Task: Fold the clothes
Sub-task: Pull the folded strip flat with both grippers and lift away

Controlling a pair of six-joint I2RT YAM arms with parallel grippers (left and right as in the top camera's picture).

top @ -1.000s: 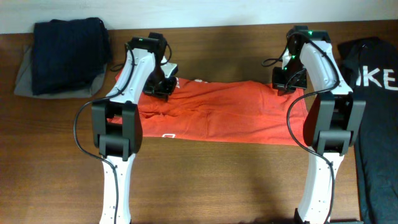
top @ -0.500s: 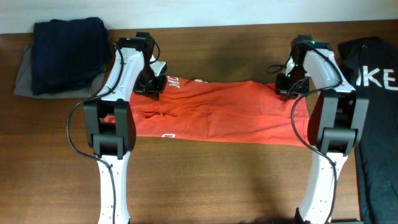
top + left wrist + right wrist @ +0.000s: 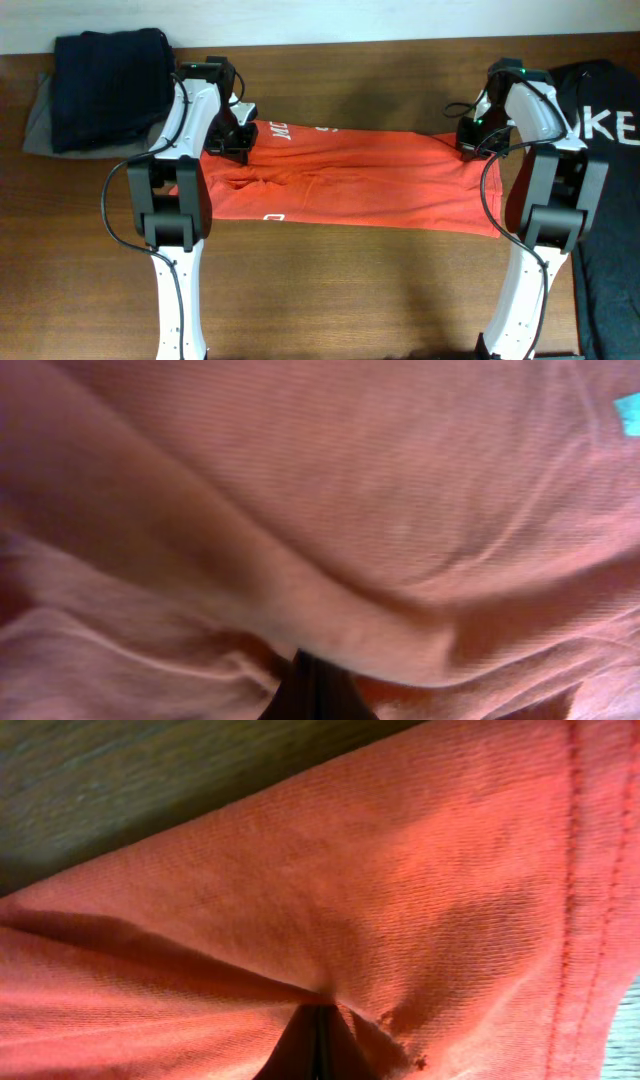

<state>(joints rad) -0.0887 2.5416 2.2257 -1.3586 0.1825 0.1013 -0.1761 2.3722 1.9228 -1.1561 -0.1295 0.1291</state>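
Observation:
The orange-red T-shirt (image 3: pixel 350 180) lies stretched left to right across the middle of the wooden table, folded lengthwise, with white lettering showing near its upper left. My left gripper (image 3: pixel 232 142) is shut on the shirt's upper left edge; in the left wrist view cloth (image 3: pixel 330 510) fills the frame around the closed jaws (image 3: pixel 318 685). My right gripper (image 3: pixel 475 140) is shut on the upper right edge; the right wrist view shows the hemmed cloth (image 3: pixel 400 890) pinched at the closed jaws (image 3: pixel 318 1040).
A dark navy folded garment (image 3: pixel 105 85) on grey cloth sits at the back left. A black garment with white lettering (image 3: pixel 605 170) lies along the right edge. The table's bare wood (image 3: pixel 350 290) shows in front of the shirt.
Both grippers have moved outward, left one leftward and right one rightward, pulling the shirt's upper edge flatter and wider. White lettering has come into view by the left gripper.

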